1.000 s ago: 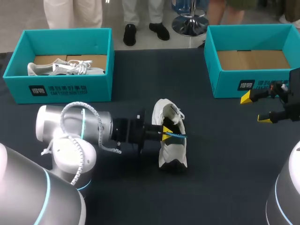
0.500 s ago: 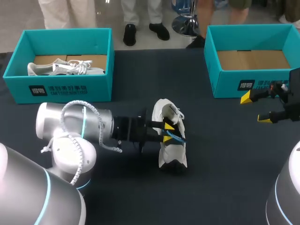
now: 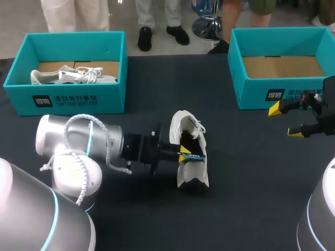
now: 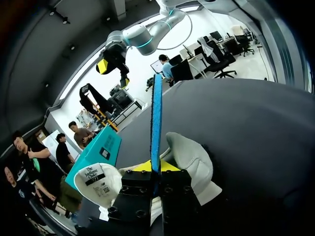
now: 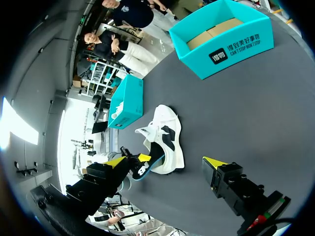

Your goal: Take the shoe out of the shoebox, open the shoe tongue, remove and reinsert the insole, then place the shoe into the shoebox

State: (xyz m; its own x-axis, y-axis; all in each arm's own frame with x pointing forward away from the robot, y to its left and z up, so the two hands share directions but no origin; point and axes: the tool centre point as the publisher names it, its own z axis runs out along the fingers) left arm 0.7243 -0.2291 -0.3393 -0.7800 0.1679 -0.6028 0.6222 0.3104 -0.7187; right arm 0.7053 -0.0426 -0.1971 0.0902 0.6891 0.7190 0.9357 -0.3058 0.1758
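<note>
The shoe (image 3: pixel 189 166) is lying out on the desk (image 3: pixel 251 188) at mid-frame, so it is already out of its box. The left pincer (image 3: pixel 184 150) is pinching the blue insole (image 4: pixel 156 118) at the shoe's opening, so I am judging the insole step to be under way. The right pincer (image 3: pixel 283 120), at the right edge, is hanging spread and empty. The return to the upper-right shoebox (image 3: pixel 251 93) is awaiting its turn.

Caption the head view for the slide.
Left gripper pinches the blue insole at the white shoe mid-table; right gripper open beside the empty teal shoebox.
</note>
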